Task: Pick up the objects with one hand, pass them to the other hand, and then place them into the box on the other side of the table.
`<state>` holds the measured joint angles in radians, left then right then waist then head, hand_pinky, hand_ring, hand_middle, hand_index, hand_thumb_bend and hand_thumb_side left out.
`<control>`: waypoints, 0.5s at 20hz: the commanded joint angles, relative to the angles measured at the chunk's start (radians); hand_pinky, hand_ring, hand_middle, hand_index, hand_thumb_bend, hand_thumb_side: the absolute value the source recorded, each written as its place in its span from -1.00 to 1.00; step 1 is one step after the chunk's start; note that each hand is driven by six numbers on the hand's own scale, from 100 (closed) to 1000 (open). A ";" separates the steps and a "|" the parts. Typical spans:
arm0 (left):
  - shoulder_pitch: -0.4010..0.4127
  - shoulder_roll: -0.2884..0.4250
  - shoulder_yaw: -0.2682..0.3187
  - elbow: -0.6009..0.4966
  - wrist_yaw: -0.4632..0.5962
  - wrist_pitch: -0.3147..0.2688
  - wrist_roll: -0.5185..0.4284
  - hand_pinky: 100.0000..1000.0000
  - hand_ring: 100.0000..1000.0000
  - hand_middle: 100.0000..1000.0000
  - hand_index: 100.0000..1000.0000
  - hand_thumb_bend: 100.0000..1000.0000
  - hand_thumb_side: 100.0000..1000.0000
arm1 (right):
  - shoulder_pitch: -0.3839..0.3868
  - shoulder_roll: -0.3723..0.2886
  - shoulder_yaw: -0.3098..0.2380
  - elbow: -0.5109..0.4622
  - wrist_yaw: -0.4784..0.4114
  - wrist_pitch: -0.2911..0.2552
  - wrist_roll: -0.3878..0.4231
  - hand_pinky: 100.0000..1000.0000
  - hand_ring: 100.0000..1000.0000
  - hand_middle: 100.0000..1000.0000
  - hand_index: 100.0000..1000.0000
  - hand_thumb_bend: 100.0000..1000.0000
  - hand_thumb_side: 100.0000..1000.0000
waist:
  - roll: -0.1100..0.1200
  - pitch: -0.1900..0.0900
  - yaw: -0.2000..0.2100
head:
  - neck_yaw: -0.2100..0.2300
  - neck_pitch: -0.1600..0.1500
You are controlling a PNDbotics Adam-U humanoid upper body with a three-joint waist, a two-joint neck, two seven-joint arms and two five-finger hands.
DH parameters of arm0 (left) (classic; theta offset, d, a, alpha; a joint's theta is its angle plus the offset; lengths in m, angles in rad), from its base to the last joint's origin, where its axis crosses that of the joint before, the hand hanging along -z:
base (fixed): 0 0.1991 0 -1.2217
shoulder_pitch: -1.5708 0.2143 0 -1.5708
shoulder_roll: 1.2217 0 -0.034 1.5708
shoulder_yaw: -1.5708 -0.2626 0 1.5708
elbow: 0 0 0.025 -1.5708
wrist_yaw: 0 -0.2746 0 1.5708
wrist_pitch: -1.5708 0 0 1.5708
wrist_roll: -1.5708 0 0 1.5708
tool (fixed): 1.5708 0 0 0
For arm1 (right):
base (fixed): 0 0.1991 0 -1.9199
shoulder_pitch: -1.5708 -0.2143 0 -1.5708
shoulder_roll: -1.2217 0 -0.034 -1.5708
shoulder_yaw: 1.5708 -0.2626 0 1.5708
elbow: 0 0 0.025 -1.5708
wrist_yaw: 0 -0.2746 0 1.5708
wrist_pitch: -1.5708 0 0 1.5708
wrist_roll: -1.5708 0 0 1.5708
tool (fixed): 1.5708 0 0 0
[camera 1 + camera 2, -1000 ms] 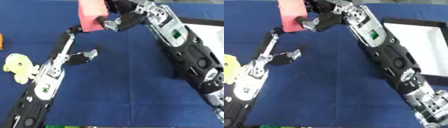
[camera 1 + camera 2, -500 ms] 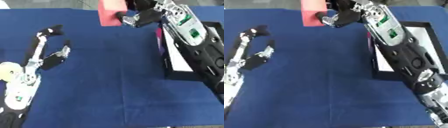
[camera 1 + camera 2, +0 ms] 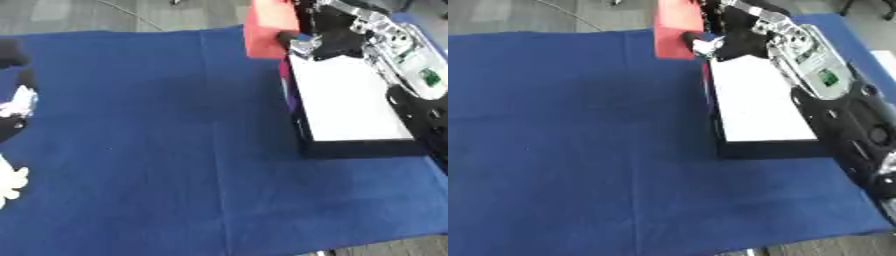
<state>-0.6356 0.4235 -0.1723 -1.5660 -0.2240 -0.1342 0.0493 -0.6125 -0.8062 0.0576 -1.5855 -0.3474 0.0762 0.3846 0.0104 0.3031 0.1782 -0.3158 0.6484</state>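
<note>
Right hand (image 3: 325, 41) grasps the red block (image 3: 265, 29), carried just left of the hand, beyond the far-left corner of the box (image 3: 350, 145). Placing is under way; next it should swing the block rightward over the white floor and let go. Compared with a second ago, the box now lies directly below, and the left hand (image 3: 12, 116) shows only at the edge, fingers unreadable.
</note>
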 commanded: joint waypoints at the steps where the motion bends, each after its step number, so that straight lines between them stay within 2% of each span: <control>1: 0.007 0.063 0.030 -0.051 0.025 0.011 0.017 0.76 0.46 0.26 0.67 -0.99 -0.09 | 0.039 -0.082 -0.065 -0.025 -0.018 -0.016 -0.047 0.92 1.00 0.53 0.61 -1.00 -1.00 | 0.002 -0.019 -0.004 | -0.016 -0.018; 5: 0.047 0.097 0.056 -0.072 0.048 0.023 0.044 0.76 0.45 0.26 0.67 -1.00 -0.07 | 0.144 -0.127 -0.115 -0.003 0.018 -0.055 -0.107 0.90 1.00 0.53 0.61 -1.00 -1.00 | 0.005 -0.013 -0.008 | -0.014 -0.020; 10: 0.085 0.125 0.093 -0.094 0.075 0.034 0.087 0.76 0.44 0.25 0.66 -0.99 -0.10 | 0.238 -0.140 -0.156 0.048 0.105 -0.103 -0.164 0.88 1.00 0.52 0.60 -1.00 -1.00 | 0.014 -0.004 -0.007 | -0.013 -0.019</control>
<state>-0.5430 0.5092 -0.1005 -1.6384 -0.1601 -0.1008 0.1224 -0.3686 -0.8948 -0.0735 -1.5409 -0.2643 -0.0158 0.2366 0.0265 0.3165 0.1712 -0.3277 0.6392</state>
